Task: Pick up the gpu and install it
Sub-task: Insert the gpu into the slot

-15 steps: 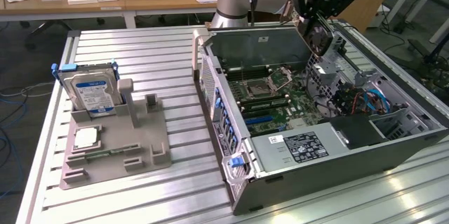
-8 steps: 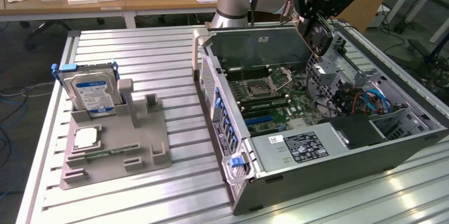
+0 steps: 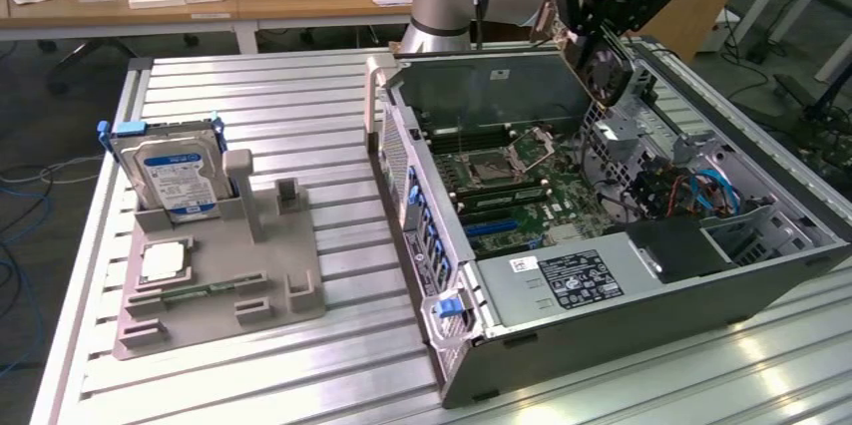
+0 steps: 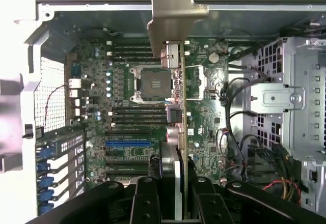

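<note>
My gripper (image 3: 606, 31) hangs over the open computer case (image 3: 602, 337), shut on the gpu (image 3: 604, 68). The card hangs below the fingers, above the far part of the case's inside, clear of the motherboard (image 3: 533, 208). In the wrist view the gpu (image 4: 175, 89) is edge-on, with its metal bracket (image 4: 173, 15) at the far end. It runs across the motherboard (image 4: 97, 91) beside the processor socket (image 4: 151, 84). The black fingers (image 4: 146, 199) of the gripper (image 4: 175, 203) clamp the card from both sides. The blue slot (image 4: 127, 143) lies beside the card's line.
A silver hard drive (image 3: 171, 178) with a blue label stands in a grey holder (image 3: 219, 290) on the slatted table at the exterior view's left. A square processor chip (image 3: 163, 261) lies on the holder. A drive cage (image 4: 290, 96) and cables (image 4: 234, 132) crowd one side of the case.
</note>
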`<action>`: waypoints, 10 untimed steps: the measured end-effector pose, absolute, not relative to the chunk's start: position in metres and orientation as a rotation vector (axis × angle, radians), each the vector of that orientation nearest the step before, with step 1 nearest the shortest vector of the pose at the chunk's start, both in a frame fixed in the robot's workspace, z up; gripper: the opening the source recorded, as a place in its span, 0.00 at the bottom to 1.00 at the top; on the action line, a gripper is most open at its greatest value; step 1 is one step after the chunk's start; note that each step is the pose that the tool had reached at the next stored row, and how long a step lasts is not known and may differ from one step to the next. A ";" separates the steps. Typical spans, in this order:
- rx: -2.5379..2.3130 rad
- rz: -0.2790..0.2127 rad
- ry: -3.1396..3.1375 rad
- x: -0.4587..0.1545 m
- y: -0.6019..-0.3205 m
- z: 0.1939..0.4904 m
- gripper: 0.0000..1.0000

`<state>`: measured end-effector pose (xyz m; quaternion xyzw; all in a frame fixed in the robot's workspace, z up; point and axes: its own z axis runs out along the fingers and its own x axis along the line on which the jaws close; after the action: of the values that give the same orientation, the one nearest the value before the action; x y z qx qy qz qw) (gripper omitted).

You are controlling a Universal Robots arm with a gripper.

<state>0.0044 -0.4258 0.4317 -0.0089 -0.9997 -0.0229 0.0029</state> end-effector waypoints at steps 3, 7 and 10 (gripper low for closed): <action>0.053 -0.072 -3.133 0.004 -0.426 0.432 0.28; 0.150 -0.071 -3.129 0.004 -0.426 0.432 0.28; 0.215 -0.071 -3.124 0.004 -0.426 0.432 0.28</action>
<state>0.0041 -0.4259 0.4317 0.0688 -0.9974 -0.0226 0.0047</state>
